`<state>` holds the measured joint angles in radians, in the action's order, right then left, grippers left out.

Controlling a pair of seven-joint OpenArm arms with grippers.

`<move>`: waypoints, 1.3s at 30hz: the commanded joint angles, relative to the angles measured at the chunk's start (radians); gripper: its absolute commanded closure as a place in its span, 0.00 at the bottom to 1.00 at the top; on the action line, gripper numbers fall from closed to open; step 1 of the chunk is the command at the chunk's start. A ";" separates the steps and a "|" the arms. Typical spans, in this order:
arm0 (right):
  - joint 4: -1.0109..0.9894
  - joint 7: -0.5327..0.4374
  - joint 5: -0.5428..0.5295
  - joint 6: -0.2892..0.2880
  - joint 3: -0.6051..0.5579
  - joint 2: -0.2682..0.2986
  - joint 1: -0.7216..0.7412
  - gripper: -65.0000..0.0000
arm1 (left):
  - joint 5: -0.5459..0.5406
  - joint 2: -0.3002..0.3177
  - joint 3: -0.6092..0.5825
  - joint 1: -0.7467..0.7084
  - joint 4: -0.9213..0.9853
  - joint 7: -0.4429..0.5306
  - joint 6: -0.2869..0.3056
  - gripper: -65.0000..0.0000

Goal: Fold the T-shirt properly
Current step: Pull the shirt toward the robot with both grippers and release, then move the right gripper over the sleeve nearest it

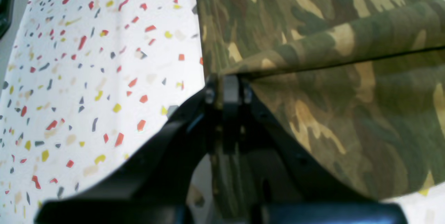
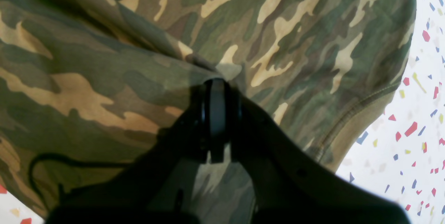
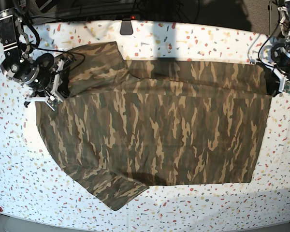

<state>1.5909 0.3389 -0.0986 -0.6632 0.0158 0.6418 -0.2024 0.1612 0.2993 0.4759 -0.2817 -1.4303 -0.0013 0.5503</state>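
Note:
The camouflage T-shirt [image 3: 159, 125] lies spread wide over the speckled white table [image 3: 183, 212]. One sleeve [image 3: 116, 191] points to the front left. My right gripper [image 3: 62, 77] is at the shirt's far-left part near the other sleeve. In the right wrist view that gripper [image 2: 215, 85] is shut on a raised fold of the T-shirt [image 2: 104, 78]. My left gripper [image 3: 275, 79] is at the shirt's far-right corner. In the left wrist view it [image 1: 227, 81] is shut on the edge of the T-shirt [image 1: 347, 113], and a taut ridge of cloth runs away from it.
Black cables and a small dark object [image 3: 126, 26] sit along the table's back edge. The table's front edge runs along the bottom of the base view. Bare speckled table [image 1: 87, 78] shows to the left of the left gripper, and more of it [image 2: 417, 130] to the right of the right gripper.

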 commanded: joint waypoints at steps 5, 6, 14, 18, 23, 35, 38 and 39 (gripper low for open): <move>0.013 -0.008 0.046 0.005 0.010 0.015 0.011 0.92 | -0.011 0.020 0.007 0.002 -0.014 0.016 -0.016 0.74; 0.013 -0.008 0.045 0.005 0.010 0.015 0.011 0.82 | -0.011 0.020 0.007 0.002 -0.014 0.016 -0.016 0.65; 0.038 -0.009 0.037 0.042 0.010 0.018 0.011 0.64 | -0.012 0.020 0.008 0.002 -0.016 -0.085 -0.094 0.59; 0.133 0.009 0.035 0.042 0.010 0.017 -0.003 0.64 | -0.047 0.020 0.008 -0.022 -0.020 -0.106 -0.094 0.59; 0.248 0.109 0.035 0.041 0.010 0.018 -0.027 0.64 | -0.147 0.020 0.008 -0.096 -0.058 -0.098 -0.094 0.59; 0.452 0.254 0.060 -0.022 0.010 0.018 -0.188 0.64 | -0.249 0.016 0.008 -0.282 -0.137 0.005 -0.094 0.59; 0.452 0.253 0.127 -0.035 0.010 0.018 -0.252 0.64 | -0.249 0.013 0.008 -0.303 -0.137 0.015 -0.093 0.59; 0.452 0.252 0.130 -0.035 0.010 0.018 -0.270 0.64 | -0.249 0.011 0.008 -0.306 -0.137 0.017 -0.094 0.59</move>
<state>2.0251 0.6029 0.0326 -0.7010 0.0181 0.6456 -0.4755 -0.0753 0.2989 0.4767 -0.5831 -1.5494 -0.0101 0.4606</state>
